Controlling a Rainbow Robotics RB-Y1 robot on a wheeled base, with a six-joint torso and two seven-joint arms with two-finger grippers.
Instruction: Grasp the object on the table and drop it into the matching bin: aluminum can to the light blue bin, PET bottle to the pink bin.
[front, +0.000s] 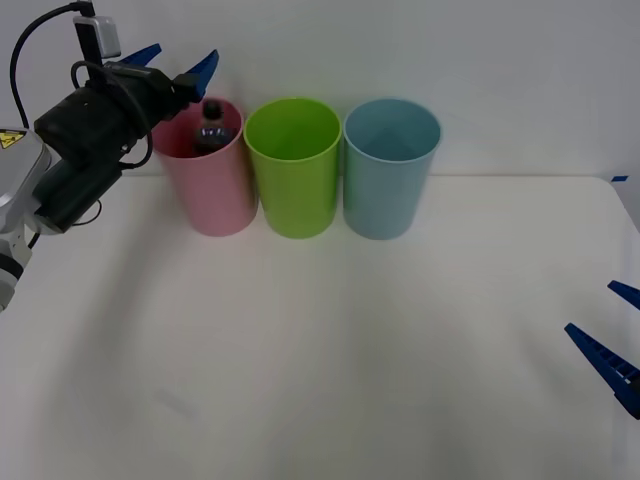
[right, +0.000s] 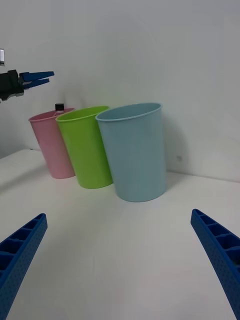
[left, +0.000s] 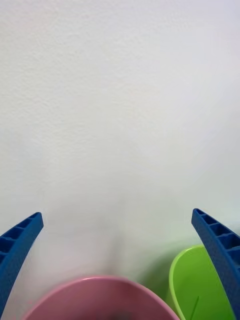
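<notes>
The PET bottle (front: 211, 127), dark with a black cap, stands inside the pink bin (front: 215, 195) at the left of the bin row; its cap (right: 59, 106) just tops the pink bin's rim (right: 47, 117) in the right wrist view. My left gripper (front: 178, 62) hangs open above the pink bin's rear left rim (left: 100, 285), holding nothing. The light blue bin (front: 390, 165) stands at the right of the row. My right gripper (front: 615, 335) waits open low at the table's right edge.
A lime green bin (front: 293, 165) stands between the pink and light blue bins, touching both. The bins line the far side of the white table (front: 330, 350), against a white wall. A small blue mark (front: 619, 179) sits at the table's far right corner.
</notes>
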